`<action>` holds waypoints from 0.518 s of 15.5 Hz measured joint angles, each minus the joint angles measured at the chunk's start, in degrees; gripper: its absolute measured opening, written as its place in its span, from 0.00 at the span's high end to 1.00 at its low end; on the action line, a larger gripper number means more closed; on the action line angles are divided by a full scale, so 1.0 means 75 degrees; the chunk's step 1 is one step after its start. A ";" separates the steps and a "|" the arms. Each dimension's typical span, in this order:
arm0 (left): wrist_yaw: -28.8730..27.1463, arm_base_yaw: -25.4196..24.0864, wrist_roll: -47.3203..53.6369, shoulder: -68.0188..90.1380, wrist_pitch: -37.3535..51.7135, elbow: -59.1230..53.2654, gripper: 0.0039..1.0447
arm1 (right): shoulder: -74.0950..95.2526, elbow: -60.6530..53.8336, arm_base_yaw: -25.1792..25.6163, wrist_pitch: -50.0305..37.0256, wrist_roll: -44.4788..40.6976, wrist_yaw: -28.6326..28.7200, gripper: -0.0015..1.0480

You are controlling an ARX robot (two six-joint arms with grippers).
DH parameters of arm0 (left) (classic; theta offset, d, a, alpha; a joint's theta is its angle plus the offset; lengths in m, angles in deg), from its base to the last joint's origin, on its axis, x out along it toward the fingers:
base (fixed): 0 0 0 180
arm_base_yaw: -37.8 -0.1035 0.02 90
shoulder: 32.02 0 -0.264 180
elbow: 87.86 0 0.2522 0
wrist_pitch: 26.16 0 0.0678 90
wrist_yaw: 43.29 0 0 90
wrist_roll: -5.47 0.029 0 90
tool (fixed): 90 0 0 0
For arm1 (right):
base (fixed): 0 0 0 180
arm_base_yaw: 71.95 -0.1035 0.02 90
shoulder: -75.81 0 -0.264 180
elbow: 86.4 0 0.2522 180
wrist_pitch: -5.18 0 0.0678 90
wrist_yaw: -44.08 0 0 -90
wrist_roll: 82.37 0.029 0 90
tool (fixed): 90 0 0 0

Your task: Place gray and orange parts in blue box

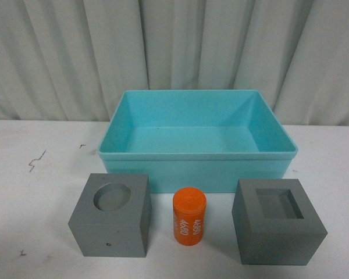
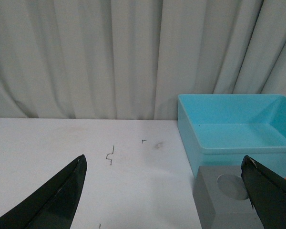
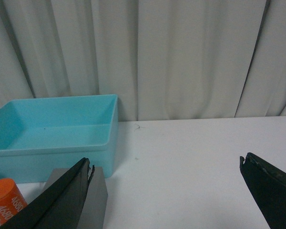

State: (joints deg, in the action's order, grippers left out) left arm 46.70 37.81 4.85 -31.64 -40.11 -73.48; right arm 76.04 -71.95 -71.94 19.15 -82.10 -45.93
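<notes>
Scuffed white table, pale curtain behind — left gripper, right gripper gaping, empty.

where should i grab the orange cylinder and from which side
Probably its curved wall near the top, coming straight down from above. The orange cylinder stands upright with a flat top, and the round-recess gray cube and square-recess gray cube flank it, so closing front to back looks clearest.

The box in the middle is light blue. Low in the frame, the left cube and the right cube are plain gray. The cylinder between them is orange with white numbers. The table is white. The curtain is pale gray.
</notes>
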 joint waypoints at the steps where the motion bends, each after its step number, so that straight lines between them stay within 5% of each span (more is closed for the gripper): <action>1: 0.0000 0.0000 0.0000 0.0000 0.0000 0.0000 0.06 | 0.0090 0.0006 0.0093 -0.0096 0.0125 0.0216 0.06; 3: 0.0003 0.0000 0.0000 0.0000 0.0000 0.0000 0.06 | 0.2567 0.0440 0.0857 -0.2232 0.0933 0.1087 0.06; 5: 0.0000 0.0000 0.0000 0.0000 0.0000 0.0000 0.06 | 0.5537 0.1717 0.0804 -0.3882 0.1472 0.1282 0.06; 8: 0.0000 0.0000 0.0000 0.0000 0.0000 0.0000 0.06 | 0.9256 0.4004 0.0085 -0.2999 0.1795 0.1125 0.06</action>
State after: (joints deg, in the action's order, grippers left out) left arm 46.70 37.81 4.85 -31.64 -40.11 -73.48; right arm 145.46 -41.92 -71.30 -3.35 -68.63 -37.50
